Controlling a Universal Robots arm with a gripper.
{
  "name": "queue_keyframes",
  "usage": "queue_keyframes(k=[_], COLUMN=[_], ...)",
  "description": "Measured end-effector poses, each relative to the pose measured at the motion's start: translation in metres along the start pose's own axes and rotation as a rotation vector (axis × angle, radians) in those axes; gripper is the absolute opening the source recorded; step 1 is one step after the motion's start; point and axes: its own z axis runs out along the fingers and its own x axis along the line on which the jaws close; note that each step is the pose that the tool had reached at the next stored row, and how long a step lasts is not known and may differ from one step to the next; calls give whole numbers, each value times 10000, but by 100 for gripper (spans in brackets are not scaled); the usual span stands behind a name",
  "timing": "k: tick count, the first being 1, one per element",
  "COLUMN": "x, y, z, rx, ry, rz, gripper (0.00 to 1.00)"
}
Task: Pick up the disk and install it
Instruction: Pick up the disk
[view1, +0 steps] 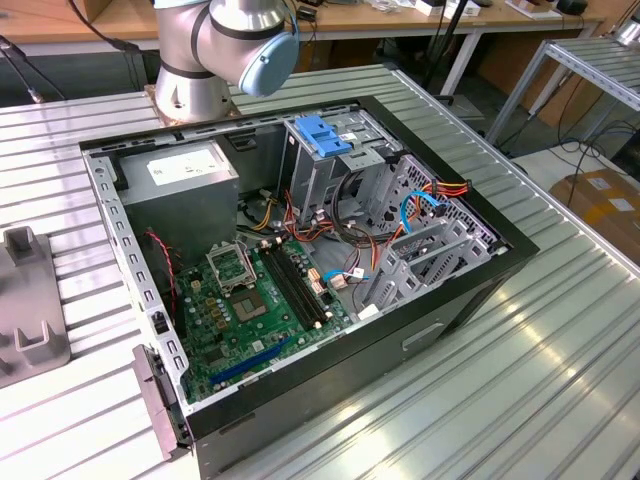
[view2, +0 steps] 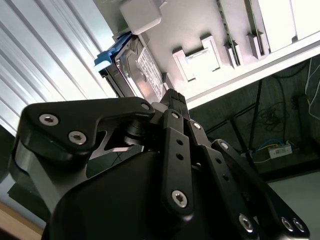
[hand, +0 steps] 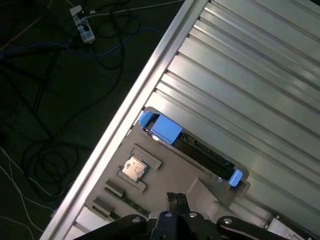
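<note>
Blue rails: they frame the disk, with one blue end at each tip of its dark grey body. I have it in both wrist views.
Disk seat: it stands on edge in a slot of a grey fixture plate, along the side of the plate that meets the ridged aluminium table.
Gripper: the gripper hangs over the plate near the disk but apart from it. As far as I can read it, its two fingers are pressed together with nothing between them.
Second wrist view: the black linkage fills the foreground, and the fingertips end just short of the disk's silver face.
Plate contents: a processor chip sits in a square pocket just beside the disk. Thin dark strips lie in slots farther along.
Floor: dark, with loose cables and a power strip past the table edge.
Computer case: in the exterior view the computer case lies open on the table.
Arm base: the arm base stands at eleven o'clock from the case.
Inside the case: the green motherboard is toward seven o'clock. The drive cage with its blue bracket is at twelve, and the power supply is at ten.
Grey stand: a grey stand is at nine o'clock from the case, well apart from it.
</note>
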Motion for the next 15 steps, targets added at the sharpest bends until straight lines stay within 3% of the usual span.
queue_keyframes(k=[15], x=[0], y=[0], z=[0], rx=[-19], ry=[35], rz=[-796], gripper=[10])
